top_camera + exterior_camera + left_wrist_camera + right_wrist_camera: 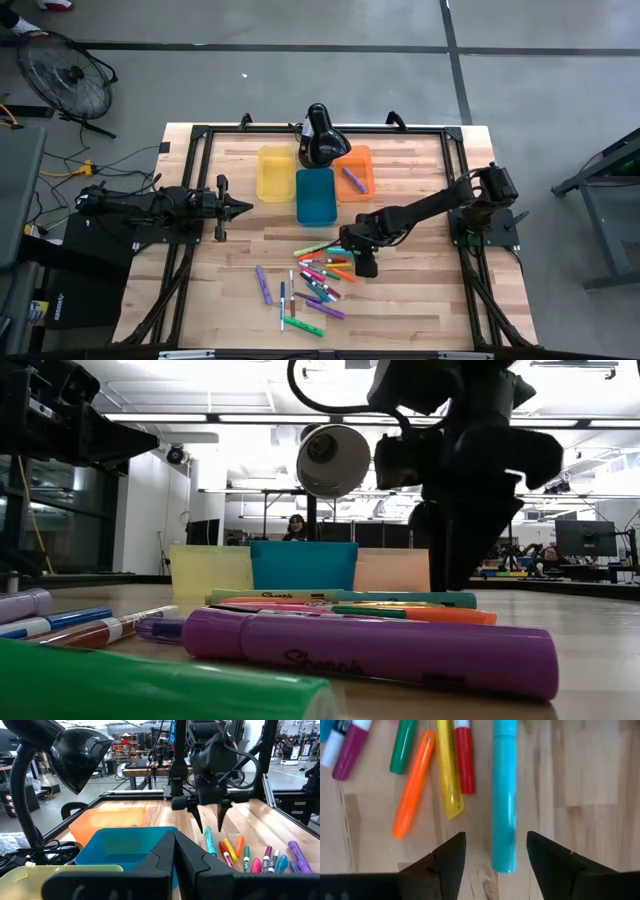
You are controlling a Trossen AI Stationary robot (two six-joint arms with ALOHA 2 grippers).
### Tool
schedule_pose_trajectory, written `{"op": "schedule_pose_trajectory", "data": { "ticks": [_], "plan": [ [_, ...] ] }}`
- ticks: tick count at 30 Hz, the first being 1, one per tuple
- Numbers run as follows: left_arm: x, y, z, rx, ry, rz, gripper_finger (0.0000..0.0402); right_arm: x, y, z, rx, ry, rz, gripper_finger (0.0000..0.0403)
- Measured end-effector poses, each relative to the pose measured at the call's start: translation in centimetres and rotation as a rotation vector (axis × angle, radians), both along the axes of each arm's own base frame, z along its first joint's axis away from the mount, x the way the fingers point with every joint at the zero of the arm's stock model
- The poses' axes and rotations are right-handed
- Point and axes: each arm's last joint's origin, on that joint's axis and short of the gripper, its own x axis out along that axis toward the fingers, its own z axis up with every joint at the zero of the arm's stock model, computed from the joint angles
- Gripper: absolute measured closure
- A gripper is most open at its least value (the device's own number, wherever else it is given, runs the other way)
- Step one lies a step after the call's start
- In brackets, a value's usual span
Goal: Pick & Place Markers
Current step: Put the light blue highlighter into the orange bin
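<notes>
Our right gripper [495,851] hangs over the marker pile with fingers apart and empty. The teal marker [504,795] lies on the table directly between them, its long axis crossing the finger gap squarely. The left gripper [243,208], fingers together, waits well apart.

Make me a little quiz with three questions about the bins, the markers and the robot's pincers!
1. Which bin holds a purple marker?
A. yellow
B. blue
C. orange

2. What colour is the marker lying between the right pincer's fingers?
A. teal
B. red
C. yellow

3. How are the fingers of the left pincer?
A. wide apart
B. shut together
C. holding a marker

Answers:
1. C, the high view shows the purple stick lying in the orange bin.
2. A, the right wrist view shows the teal barrel in the gap.
3. B, the left wrist view shows its dark fingers meeting with nothing between.
</notes>
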Motion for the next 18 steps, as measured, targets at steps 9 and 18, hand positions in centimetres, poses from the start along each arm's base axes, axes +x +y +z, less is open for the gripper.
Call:
{"op": "schedule_pose_trajectory", "data": {
  "ticks": [9, 18],
  "plan": [
    [0.0, 0.0, 0.0, 0.0, 0.0, 0.0, 0.0401, 0.3, 0.7, -1.8, -0.083, 0.026, 0.022, 0.0214],
    [0.0, 0.0, 0.0, 0.0, 0.0, 0.0, 0.0401, 0.2, 0.6, -1.9, -0.132, 0.031, 0.008, 0.0263]
  ]
}}
